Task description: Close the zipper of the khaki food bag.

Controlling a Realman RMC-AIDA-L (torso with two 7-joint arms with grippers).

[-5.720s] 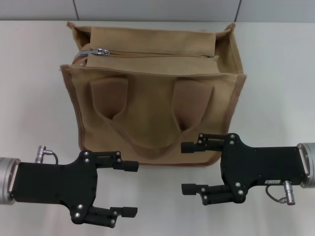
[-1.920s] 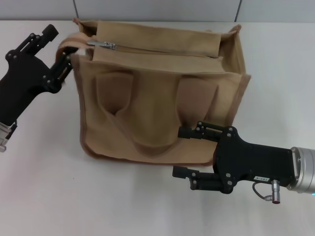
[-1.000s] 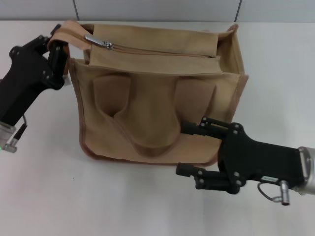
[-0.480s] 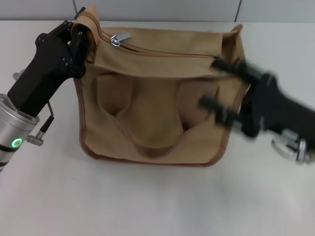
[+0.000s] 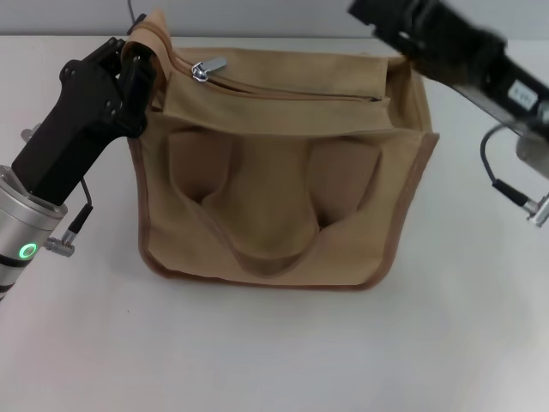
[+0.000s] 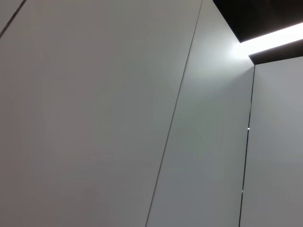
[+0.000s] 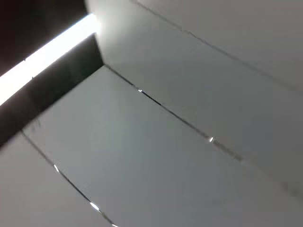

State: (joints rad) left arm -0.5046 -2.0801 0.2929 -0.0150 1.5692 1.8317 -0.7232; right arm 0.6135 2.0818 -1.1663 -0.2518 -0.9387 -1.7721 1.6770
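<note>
My left gripper (image 5: pixel 137 73) pinches the soft bag (image 5: pixel 274 172) corner; the small pull (image 5: pixel 208 66) sits just beside it. Right gripper (image 5: pixel 386 17) above, state unclear

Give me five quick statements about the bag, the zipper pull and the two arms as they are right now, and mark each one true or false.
1. The left gripper is clamped on the top left corner of the khaki food bag. True.
2. The zipper pull sits at the bag's right end. False: it is near the left end, close to the left gripper.
3. The right gripper is holding the zipper pull. False: it is up by the bag's far right corner, well away from the pull.
4. A looped handle lies flat against the bag's near face. True.
5. The bag lies on a dark table. False: the table is white.
</note>
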